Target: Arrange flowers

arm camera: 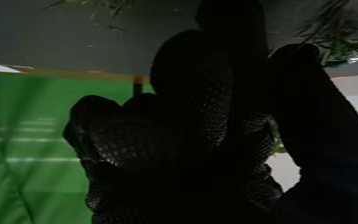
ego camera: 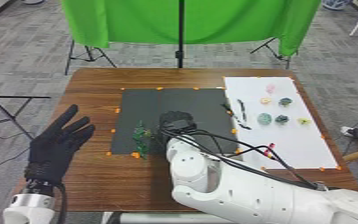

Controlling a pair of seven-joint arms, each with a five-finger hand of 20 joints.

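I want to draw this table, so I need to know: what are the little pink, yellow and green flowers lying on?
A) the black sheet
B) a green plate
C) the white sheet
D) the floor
C: the little flowers lie on the white sheet, to the right of the black sheet.

1. Table point(ego camera: 95, 95): brown wood, smooth, with a soft sheen.
2. Dark mat point(ego camera: 162, 97): matt, with an even face.
3. White sheet point(ego camera: 300, 147): paper-like, smooth and matt.
4. Backdrop point(ego camera: 233, 22): green cloth, softly creased.
5. Left hand point(ego camera: 53, 152): black fabric glove, matt.
6. Right hand point(ego camera: 177, 120): black fabric glove; in the right wrist view its surface is rough and dimpled.
7. Right arm point(ego camera: 246, 187): white, hard-looking shell, smooth, slightly glossy.
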